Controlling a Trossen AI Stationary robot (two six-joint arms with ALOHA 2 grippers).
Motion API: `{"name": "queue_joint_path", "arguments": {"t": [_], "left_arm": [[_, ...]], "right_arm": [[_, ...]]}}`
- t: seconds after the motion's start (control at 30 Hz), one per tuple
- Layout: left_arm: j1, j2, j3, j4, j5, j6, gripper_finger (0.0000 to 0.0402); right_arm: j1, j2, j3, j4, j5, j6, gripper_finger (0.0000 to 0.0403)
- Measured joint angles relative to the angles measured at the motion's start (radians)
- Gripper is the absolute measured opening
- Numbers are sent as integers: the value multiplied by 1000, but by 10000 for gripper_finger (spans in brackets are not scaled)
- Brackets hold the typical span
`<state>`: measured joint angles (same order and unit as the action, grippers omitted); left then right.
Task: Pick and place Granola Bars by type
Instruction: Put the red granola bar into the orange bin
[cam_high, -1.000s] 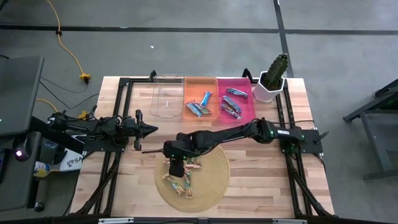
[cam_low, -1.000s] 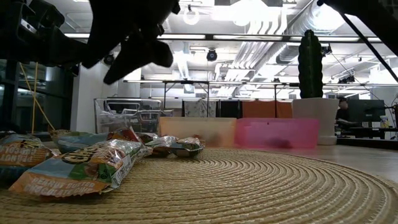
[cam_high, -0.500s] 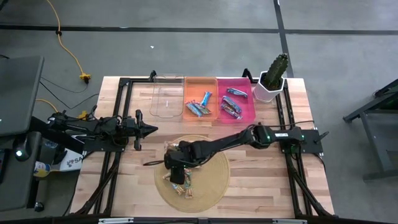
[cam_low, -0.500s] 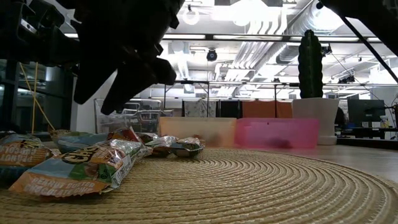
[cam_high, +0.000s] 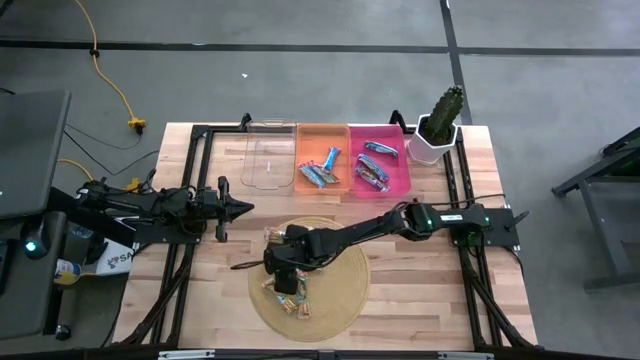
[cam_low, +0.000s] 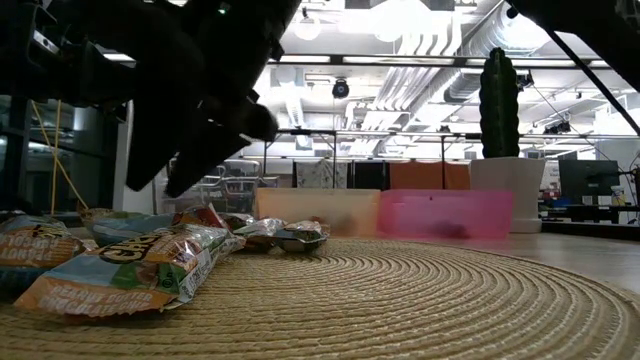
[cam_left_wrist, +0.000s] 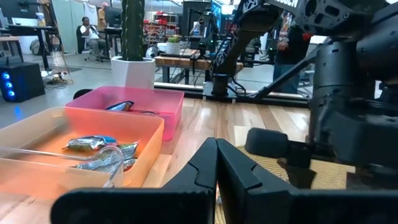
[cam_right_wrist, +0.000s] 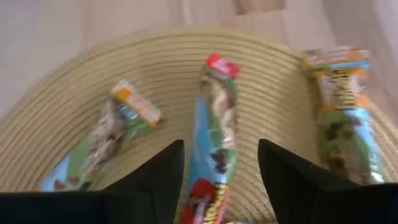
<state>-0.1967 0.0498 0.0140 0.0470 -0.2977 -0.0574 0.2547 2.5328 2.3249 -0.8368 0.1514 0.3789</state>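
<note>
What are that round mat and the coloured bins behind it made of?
The round mat looks like woven straw or paper cord: tan ridges coil in rings. The orange bin and pink bin seem translucent plastic with a smooth, slightly glossy finish; light glows through their walls. The clear bin looks like see-through plastic.

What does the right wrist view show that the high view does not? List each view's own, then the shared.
Right wrist only: the open right end effector straddling a green-and-red wrapped granola bar, wrapper colours legible.

High only: the clear plastic bin, orange bin, pink bin, potted cactus, and the shut left end effector waiting at the table's left.

Both: the round woven straw mat with bars on it.
</note>
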Motion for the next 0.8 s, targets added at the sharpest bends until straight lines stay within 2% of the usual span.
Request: {"name": "queue_joint_path", "arguments": {"t": [0.4, 0.8], "left_arm": [[0, 0, 0, 0, 0, 0, 1], [0, 0, 0, 0, 0, 0, 1]], "right_arm": [[-2, 9, 0, 38, 14, -21, 229], [-1, 32, -18, 54, 14, -17, 232]]}}
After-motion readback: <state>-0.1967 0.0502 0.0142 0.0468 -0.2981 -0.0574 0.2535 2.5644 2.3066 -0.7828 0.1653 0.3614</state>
